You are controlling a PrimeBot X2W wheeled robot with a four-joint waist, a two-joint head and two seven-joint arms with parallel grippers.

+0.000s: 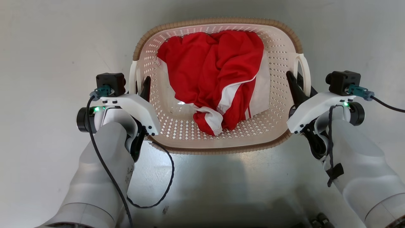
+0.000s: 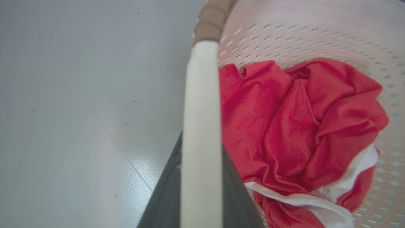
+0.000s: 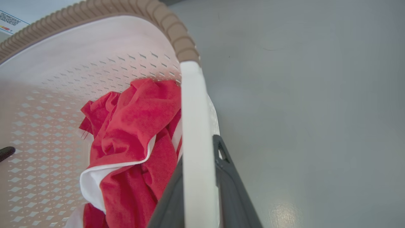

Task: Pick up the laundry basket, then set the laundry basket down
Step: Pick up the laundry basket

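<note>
The laundry basket [image 1: 221, 22] is cream-white and perforated with a brown woven-look rim, and it stands on the floor straight ahead of me. Red and white clothing [image 1: 215, 72] lies crumpled inside. My left gripper [image 1: 141, 85] is shut on the basket's left white loop handle [image 1: 133, 76]. In the left wrist view the handle [image 2: 202, 110] runs up between the two dark fingers [image 2: 164, 202]. My right gripper [image 1: 300, 86] is shut on the right handle [image 1: 305, 72] in the same way. One right finger [image 3: 226, 171] lies outside that handle [image 3: 193, 110] and the other inside.
Glossy grey floor [image 1: 47, 63] lies on both sides of the basket and in front of it. Beyond the basket's far rim, a white surface carries a printed label [image 3: 9, 20]. A black cable [image 1: 164, 186] loops down from my left wrist.
</note>
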